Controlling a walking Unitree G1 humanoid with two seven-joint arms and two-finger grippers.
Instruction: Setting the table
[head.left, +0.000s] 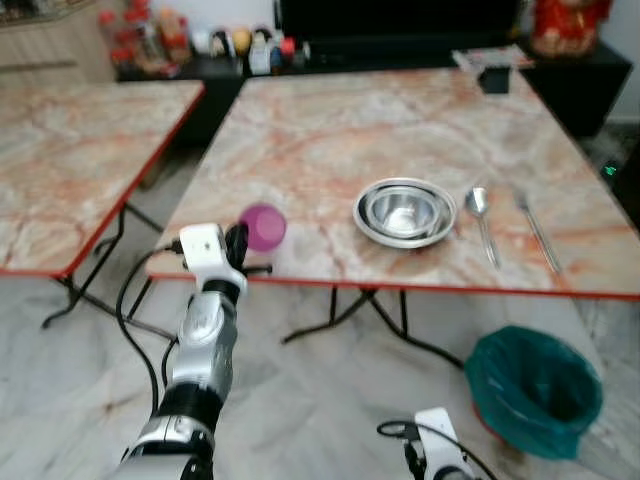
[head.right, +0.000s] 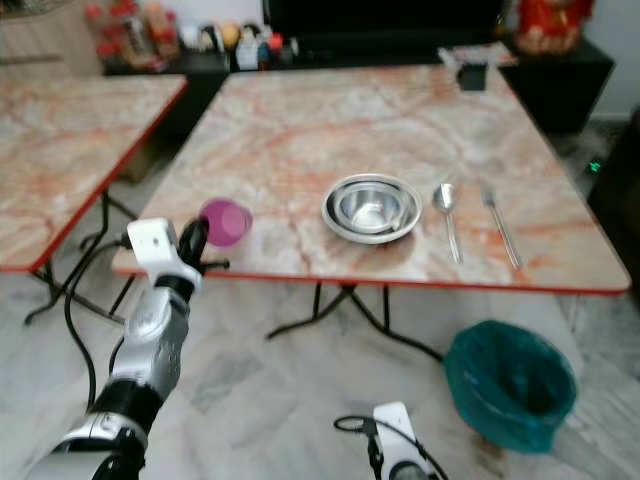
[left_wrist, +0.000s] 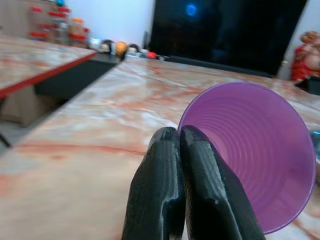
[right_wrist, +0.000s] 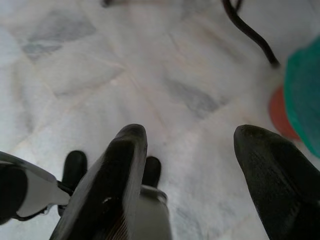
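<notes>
A purple plastic cup (head.left: 264, 226) is held over the near left corner of the marble table (head.left: 330, 140), tipped with its mouth toward the wrist camera. My left gripper (head.left: 238, 245) is shut on the cup's rim (left_wrist: 200, 131), its two black fingers (left_wrist: 165, 190) pressed together. Right of the cup on the table sit nested steel bowls (head.left: 404, 211), then a spoon (head.left: 481, 222) and a fork (head.left: 537, 230). My right gripper (right_wrist: 190, 170) hangs low over the floor, its fingers open and holding nothing.
A second marble table (head.left: 70, 150) stands to the left with a gap between. A green-lined bin (head.left: 533, 390) sits on the floor under the table's right side. Bottles and jars (head.left: 150, 38) line a dark cabinet behind. A small black holder (head.left: 494, 78) stands at the far edge.
</notes>
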